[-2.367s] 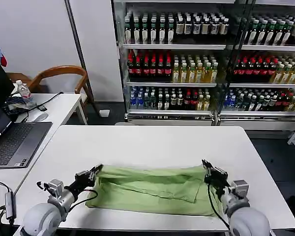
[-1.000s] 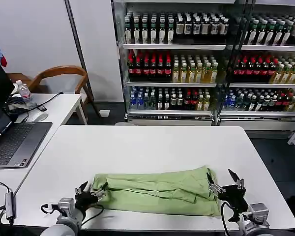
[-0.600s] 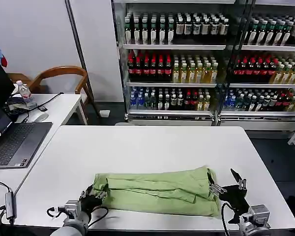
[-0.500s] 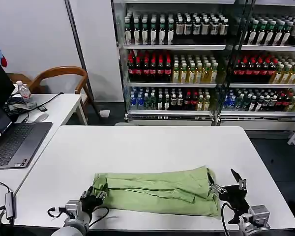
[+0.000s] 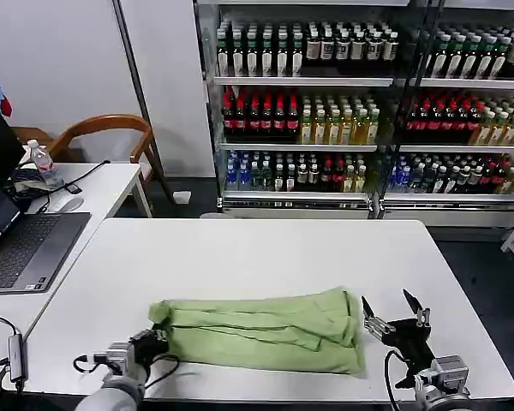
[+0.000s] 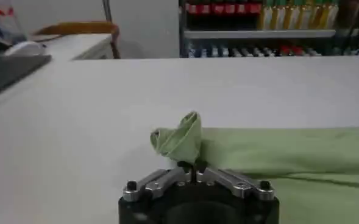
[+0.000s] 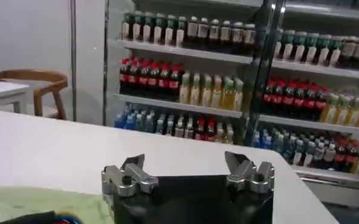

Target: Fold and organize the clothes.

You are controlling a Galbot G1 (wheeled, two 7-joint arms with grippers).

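Note:
The clothes are one light green shirt (image 5: 257,330), folded into a long band across the front of the white table (image 5: 265,253). My left gripper (image 5: 151,346) sits at the band's left end, shut on a bunched corner of the shirt (image 6: 180,136); in the left wrist view the left gripper (image 6: 193,168) has its jaws pressed together on the cloth. My right gripper (image 5: 386,310) stands open just off the band's right end, apart from it. In the right wrist view the right gripper (image 7: 185,162) holds nothing, and the shirt (image 7: 33,204) lies off to one side.
A side table (image 5: 103,184) at the left carries a laptop (image 5: 21,248) and a water bottle (image 5: 41,161), with a wooden chair (image 5: 103,128) behind. Glass-door coolers of drink bottles (image 5: 368,111) line the back. Bare table top lies beyond the shirt.
The shirt has slid leftward with my left gripper, which stays shut on its corner. A gap has opened between the shirt's right end and my open right gripper.

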